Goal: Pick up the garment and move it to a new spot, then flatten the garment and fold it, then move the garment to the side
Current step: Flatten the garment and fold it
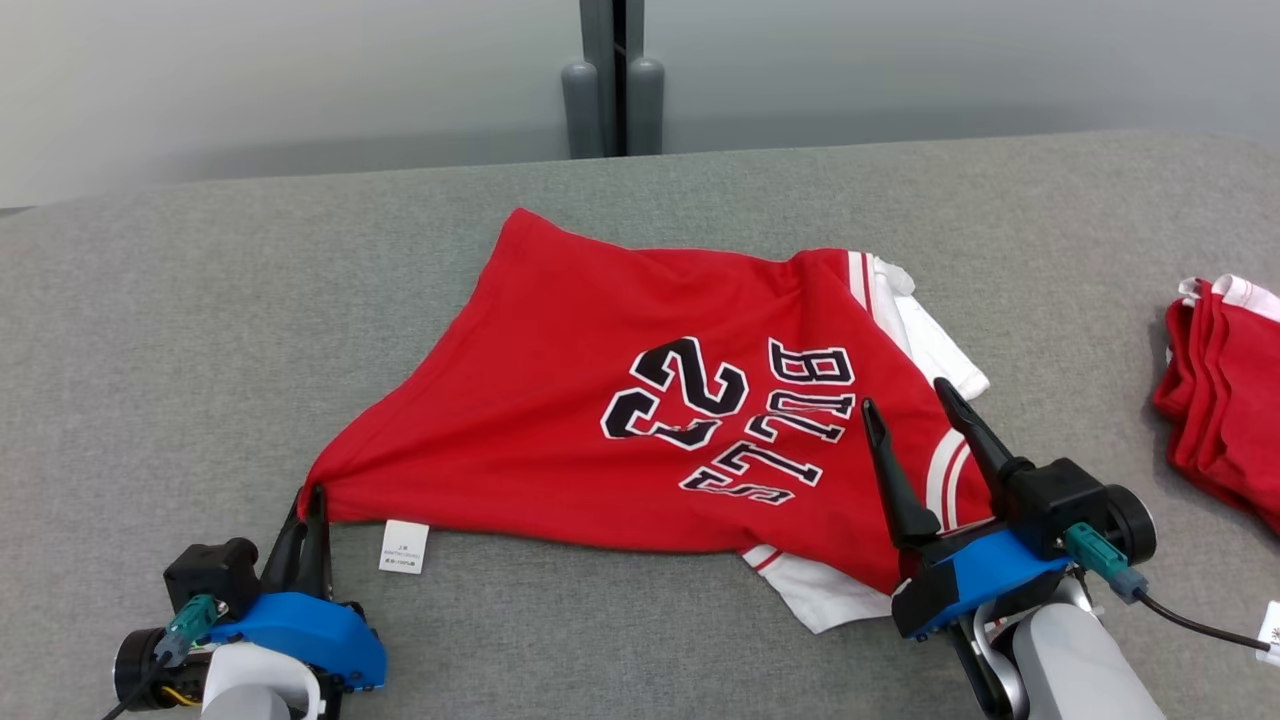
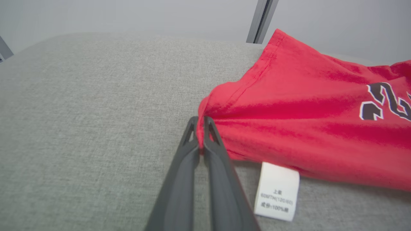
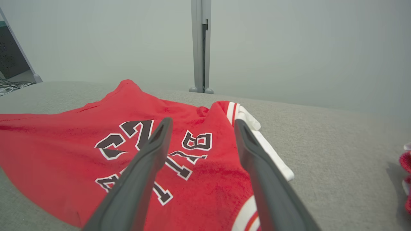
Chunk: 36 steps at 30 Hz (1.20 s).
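Note:
The garment (image 1: 640, 400) is a red jersey with black "BULLS 23" lettering and white trim, spread rumpled across the grey cloth table. My left gripper (image 1: 312, 497) is shut on its near-left corner; the left wrist view shows red fabric (image 2: 289, 112) pinched between the two fingertips of that gripper (image 2: 201, 121). A white care label (image 2: 277, 192) hangs just right of the pinch. My right gripper (image 1: 908, 398) is open above the jersey's right side near the striped sleeve. In the right wrist view its gripper (image 3: 202, 123) hovers wide over the lettering (image 3: 179, 154), holding nothing.
A second folded red garment (image 1: 1225, 390) lies at the table's right edge. A grey post (image 1: 612, 80) stands behind the table's far edge. A white tag (image 1: 1270, 630) and a cable lie at the near right. Bare grey table (image 1: 200, 330) stretches to the left.

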### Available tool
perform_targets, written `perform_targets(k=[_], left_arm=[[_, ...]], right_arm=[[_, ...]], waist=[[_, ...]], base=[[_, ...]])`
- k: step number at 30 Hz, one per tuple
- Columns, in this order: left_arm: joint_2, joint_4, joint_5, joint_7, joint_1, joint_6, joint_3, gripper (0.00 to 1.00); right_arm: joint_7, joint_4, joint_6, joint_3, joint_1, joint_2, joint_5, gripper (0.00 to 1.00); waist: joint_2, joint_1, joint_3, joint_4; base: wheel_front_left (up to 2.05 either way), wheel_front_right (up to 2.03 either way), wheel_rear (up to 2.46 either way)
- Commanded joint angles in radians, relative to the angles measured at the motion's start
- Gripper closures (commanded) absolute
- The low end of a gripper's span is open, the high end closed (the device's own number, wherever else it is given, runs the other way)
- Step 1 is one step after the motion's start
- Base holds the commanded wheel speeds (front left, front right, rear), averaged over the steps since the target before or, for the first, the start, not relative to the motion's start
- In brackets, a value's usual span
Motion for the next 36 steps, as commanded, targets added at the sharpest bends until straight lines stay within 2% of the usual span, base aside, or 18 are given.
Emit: perform_targets(k=[1, 2, 11, 17, 27, 36], left_arm=[[-0.002, -0.009, 0.006, 0.0, 0.006, 0.004, 0.005, 0.26], [-0.007, -0.028, 0.019, 0.0, 0.015, 0.002, 0.015, 0.0], [-0.052, -0.172, 0.117, 0.0, 0.117, -0.011, 0.027, 0.0], [-0.065, -0.2, 0.146, 0.0, 0.17, -0.016, 0.039, 0.0], [-0.081, -0.225, 0.175, 0.0, 0.221, -0.008, 0.069, 0.0], [-0.088, -0.231, 0.186, 0.0, 0.228, -0.005, 0.083, 0.0]], right_arm=[[-0.003, -0.001, 0.0, 0.001, -0.007, -0.002, 0.005, 0.0], [-0.003, -0.005, 0.0, 0.006, 0.0, -0.002, 0.01, 0.0], [-0.003, -0.045, 0.0, -0.003, 0.09, -0.002, 0.064, 0.0], [-0.003, -0.039, 0.0, -0.026, 0.16, -0.002, 0.083, 0.0], [-0.003, 0.0, 0.0, -0.125, 0.228, -0.002, 0.067, 0.0], [-0.003, 0.017, 0.0, -0.112, 0.237, -0.002, 0.083, 0.0]], waist=[[-0.0002, 0.0, -0.003, 0.002], [-0.0002, 0.0, -0.009, 0.007], [-0.0002, 0.0, -0.089, 0.034], [-0.0002, 0.0, -0.137, 0.023], [-0.0002, 0.0, -0.177, 0.01], [-0.0002, 0.0, -0.176, 0.007]], base=[[0.0, 0.0, 0.0], [0.0, 0.0, 0.0], [0.0, 0.0, 0.0], [0.0, 0.0, 0.0], [0.0, 0.0, 0.0], [0.0, 0.0, 0.0]])
